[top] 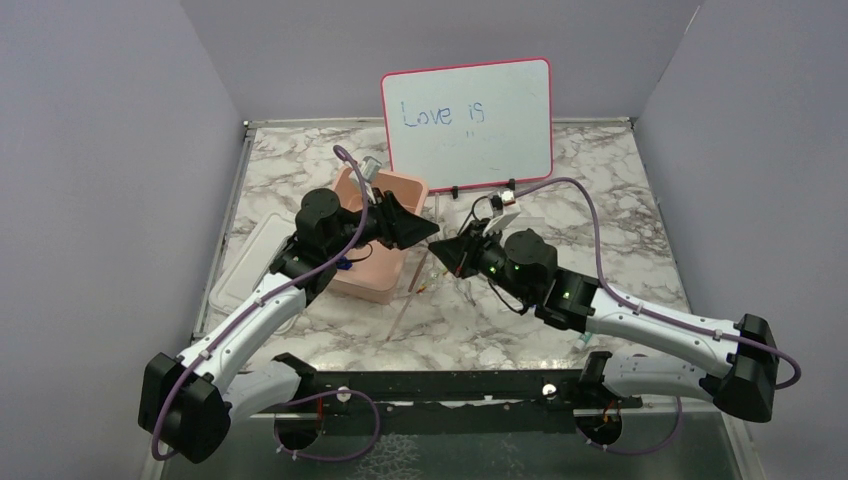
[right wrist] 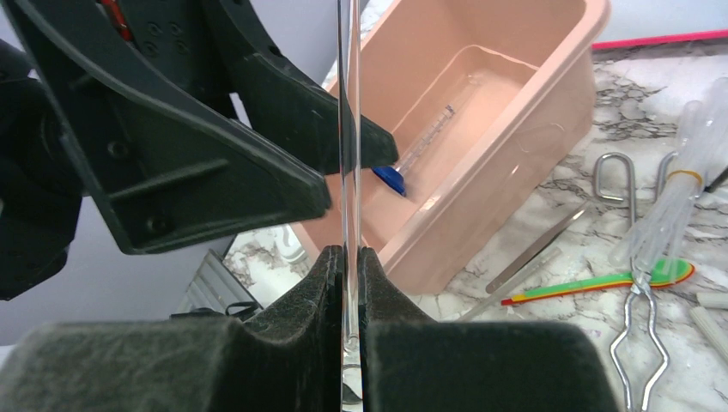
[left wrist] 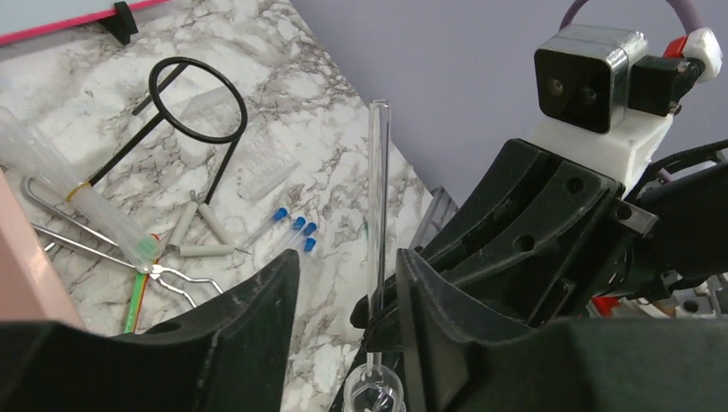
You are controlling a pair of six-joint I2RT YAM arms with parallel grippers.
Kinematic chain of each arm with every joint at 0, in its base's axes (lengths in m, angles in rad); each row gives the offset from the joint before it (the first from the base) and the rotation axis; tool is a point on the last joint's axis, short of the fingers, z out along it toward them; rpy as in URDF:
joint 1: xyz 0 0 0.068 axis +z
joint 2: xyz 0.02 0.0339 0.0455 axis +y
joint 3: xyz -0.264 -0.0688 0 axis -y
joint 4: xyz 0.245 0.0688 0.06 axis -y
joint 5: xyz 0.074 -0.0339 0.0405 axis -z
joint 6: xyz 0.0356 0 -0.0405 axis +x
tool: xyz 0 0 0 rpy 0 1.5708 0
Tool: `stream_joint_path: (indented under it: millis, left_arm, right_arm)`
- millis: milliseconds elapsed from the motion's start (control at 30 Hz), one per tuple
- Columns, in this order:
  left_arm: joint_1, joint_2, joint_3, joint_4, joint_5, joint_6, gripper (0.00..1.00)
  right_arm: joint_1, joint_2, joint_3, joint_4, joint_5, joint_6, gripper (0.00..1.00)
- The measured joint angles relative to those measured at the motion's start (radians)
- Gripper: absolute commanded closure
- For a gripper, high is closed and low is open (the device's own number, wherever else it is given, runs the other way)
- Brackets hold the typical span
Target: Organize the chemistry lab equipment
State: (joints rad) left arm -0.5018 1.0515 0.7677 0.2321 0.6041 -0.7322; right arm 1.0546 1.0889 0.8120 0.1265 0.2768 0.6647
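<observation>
Only the wrist views show it — right gripper [right wrist: 348,262] pinching glass tube [right wrist: 348,129], left gripper [left wrist: 350,268] wide.

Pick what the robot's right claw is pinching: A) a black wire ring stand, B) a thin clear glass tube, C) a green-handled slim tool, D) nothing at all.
B: in the right wrist view the right gripper is clamped shut on the thin clear glass tube, while the green-handled slim tool lies on the marble table.

Enclosed robot test booth; plain lilac walls [top: 100,150], marble-patterned table [top: 640,200]
</observation>
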Motion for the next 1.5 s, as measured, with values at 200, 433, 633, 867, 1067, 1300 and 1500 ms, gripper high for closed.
stream_joint_path:
  millis: [200, 433, 633, 867, 1067, 1300, 1500]
  left_arm:
    - [-0.003, 0.001, -0.013, 0.036, 0.028, -0.01, 0.79]
    - [-0.003, 0.0, -0.043, 0.059, 0.04, -0.023, 0.81]
    - [-0.001, 0.002, -0.056, 0.058, 0.045, -0.019, 1.0]
    - [-0.003, 0.007, 0.001, -0.092, 0.013, 0.101, 1.0]
    - [-0.002, 0.1, 0.258, -0.388, -0.104, 0.33, 1.0]
    - [-0.002, 0.264, 0.493, -0.698, -0.389, 0.592, 1.0]
    - [0.011, 0.436, 0.528, -0.856, -0.594, 0.718, 1.0]
  right_arm:
    - [0.0, 0.025, 0.0, 0.027, -0.024, 0.0, 0.99]
    - [0.0, 0.05, 0.0, 0.045, -0.024, 0.013, 0.99]
    - [0.0, 0.07, 0.0, 0.059, -0.028, 0.014, 0.84]
    - [0.0, 0.078, 0.0, 0.053, -0.031, 0.001, 0.39]
    - [0.0, 0.015, -0.006, 0.008, -0.027, -0.038, 0.31]
    - [0.0, -0.145, -0.059, -0.023, -0.01, -0.039, 0.31]
    - [0.0, -0.207, -0.129, -0.06, -0.004, 0.006, 0.31]
